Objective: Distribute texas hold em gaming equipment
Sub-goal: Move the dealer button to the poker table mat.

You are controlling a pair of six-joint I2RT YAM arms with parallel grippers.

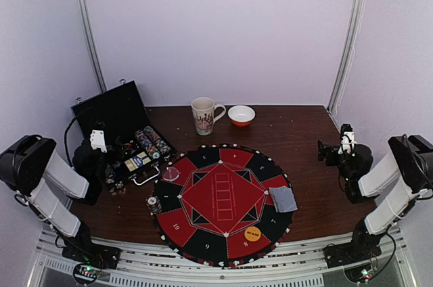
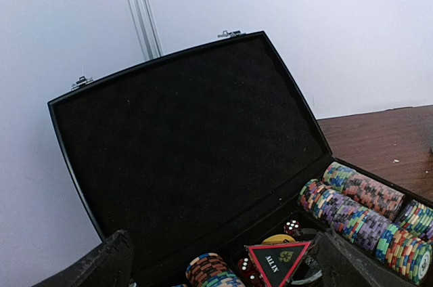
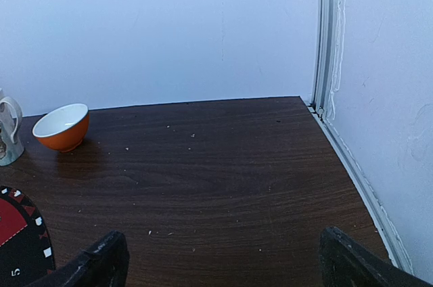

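The striped poker chips [image 1: 152,141] lie in long rows on their sides inside the black hard case [image 1: 115,111], which sits just off the left far edge of the big round red-and-black felt mat [image 1: 223,195]. A flat grey-blue cloth lies on the mat's right side. A round orange disc [image 1: 252,234] lies on the mat near its front edge. A short stack of chips [image 1: 154,204] stands at the mat's left edge.

The left wrist view shows what the top view cannot. The case lid [image 2: 189,145] is lined with soft black fuzz. The chip rows [image 2: 365,216] have many colours, and beside them are small red dice [image 2: 292,227] and a black triangle with a red rim [image 2: 279,260].

The left claw [image 2: 223,270] hangs over the open case. Its fingers are spread as wide as they go, with nothing in them.

The right claw [image 3: 220,260] is off the mat's right side, also wide open and holding nothing. It hangs over smooth dark brown wood table [image 3: 223,158], with the white wall's edge close on its right. Beyond the mat's far edge stand a white patterned mug [image 1: 205,115] and a shiny orange bowl [image 1: 241,115] that is white inside.
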